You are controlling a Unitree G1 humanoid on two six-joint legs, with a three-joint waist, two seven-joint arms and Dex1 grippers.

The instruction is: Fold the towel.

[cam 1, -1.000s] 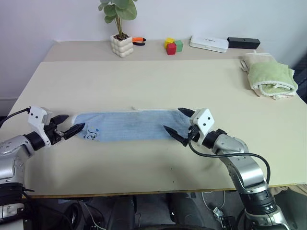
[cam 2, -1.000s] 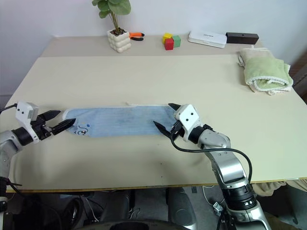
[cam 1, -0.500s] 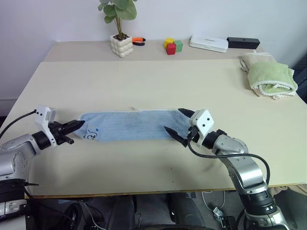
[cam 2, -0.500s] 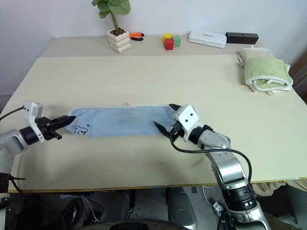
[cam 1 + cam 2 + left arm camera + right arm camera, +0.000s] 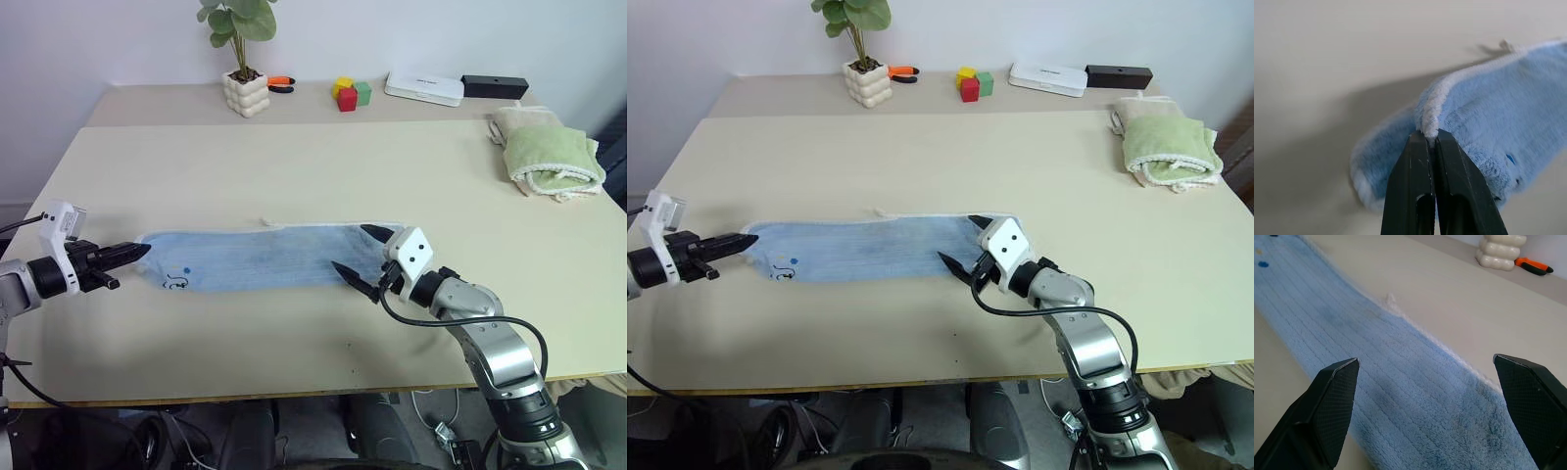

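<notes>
blue cloth: the towel [image 5: 260, 259] lies as a long narrow strip across the front half of the table [image 5: 313, 157], tag on its far edge, dark mark near the left end
left gripper [image 5: 137, 251]: clenched on the towel's left end, pale edging pinched between the black fingers [image 5: 1418, 196], that end lifted a little
right gripper [image 5: 361, 258]: jaws spread wide, astride the towel's right end, nothing held
far right: green towel [image 5: 551, 155], folded, well apart
back edge: plant pot [image 5: 247, 93], coloured blocks [image 5: 350, 93]
</notes>
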